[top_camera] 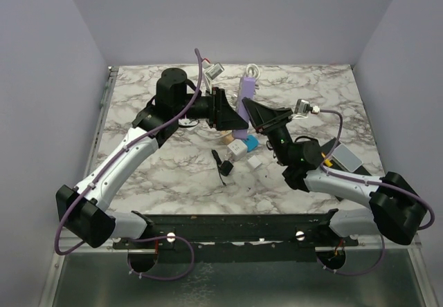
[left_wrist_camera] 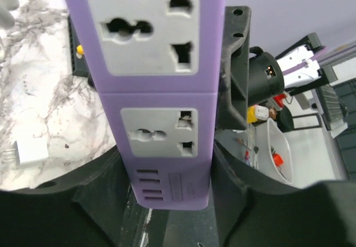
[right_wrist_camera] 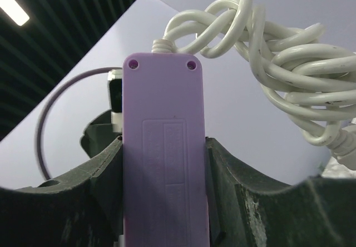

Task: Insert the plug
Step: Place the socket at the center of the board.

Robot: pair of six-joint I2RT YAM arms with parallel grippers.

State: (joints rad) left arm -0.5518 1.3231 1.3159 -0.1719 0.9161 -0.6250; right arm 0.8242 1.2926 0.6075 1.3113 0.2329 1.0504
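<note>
Plug [top_camera: 221, 163]: black, on the table [top_camera: 173, 175], near side of the strip, apart from both grippers.
Adapters [top_camera: 255, 162]: white, just beside the plug.
Right gripper [right_wrist_camera: 164, 163]: clamped on the strip's sides, its back facing the wrist camera.
Left gripper [left_wrist_camera: 167, 191]: fingers [left_wrist_camera: 105, 202] close along both sides of the strip; cannot tell if gripping.
Strip [top_camera: 247, 86]: purple, mid-table, between the grippers.
Cord [right_wrist_camera: 267, 52]: white, knotted at the strip's far end.

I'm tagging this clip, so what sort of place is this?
Probably a robot test cell: marble-pattern table, plain grey walls around it, left arm and right arm bolted at its edge.
</note>
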